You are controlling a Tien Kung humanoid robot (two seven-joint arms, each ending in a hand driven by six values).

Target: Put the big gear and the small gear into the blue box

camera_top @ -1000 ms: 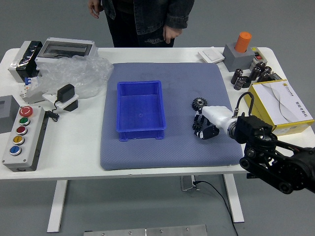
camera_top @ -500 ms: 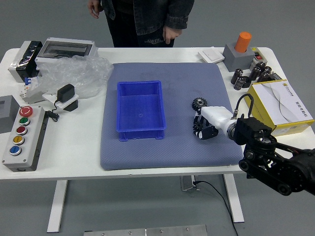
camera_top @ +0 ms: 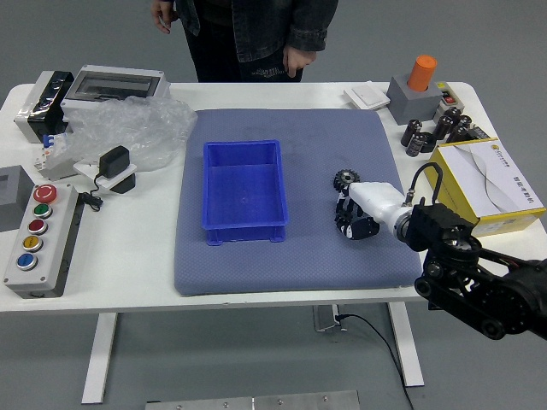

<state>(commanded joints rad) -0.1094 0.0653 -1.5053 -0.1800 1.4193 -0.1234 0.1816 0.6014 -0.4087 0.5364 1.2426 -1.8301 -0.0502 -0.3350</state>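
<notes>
Right hand (camera_top: 356,215), one, black with a white back: reaches in over the grey-blue mat (camera_top: 256,273), fingers drawn narrow and pointing mostly left; whether a gear is between them cannot be told. Dark gear (camera_top: 345,179), one, toothed: on the mat, just beyond the fingers; big or small, cannot tell. Blue box (camera_top: 244,233), one, upright: on the mat, left of the fingers and apart from them. Desk (camera_top: 128,248), white, bearing the mat, with pale legs (camera_top: 100,350) nearer than the fingers. Right of the fingers: yellow-and-white box (camera_top: 453,184). Beyond them and to the right: black cylinders (camera_top: 414,132), grouped; grey block (camera_top: 413,107) with an orange cylinder (camera_top: 421,73) upright on it; white flat piece (camera_top: 366,96). Far left of the fingers: button panel (camera_top: 60,256) with red, green, yellow and blue buttons; grey unit (camera_top: 10,198); black-and-white plug (camera_top: 114,162) with cord; clear plastic wrap (camera_top: 149,132); silver case (camera_top: 115,83) with dark top. Floor (camera_top: 214,342), grey, with a black cable (camera_top: 389,346) and, nearest, a metal plate (camera_top: 308,401). Person, one, dark jacket (camera_top: 306,21), beyond the far edge: one hand (camera_top: 298,58) lowered near the desk, the other (camera_top: 162,13) hanging farther left.
</notes>
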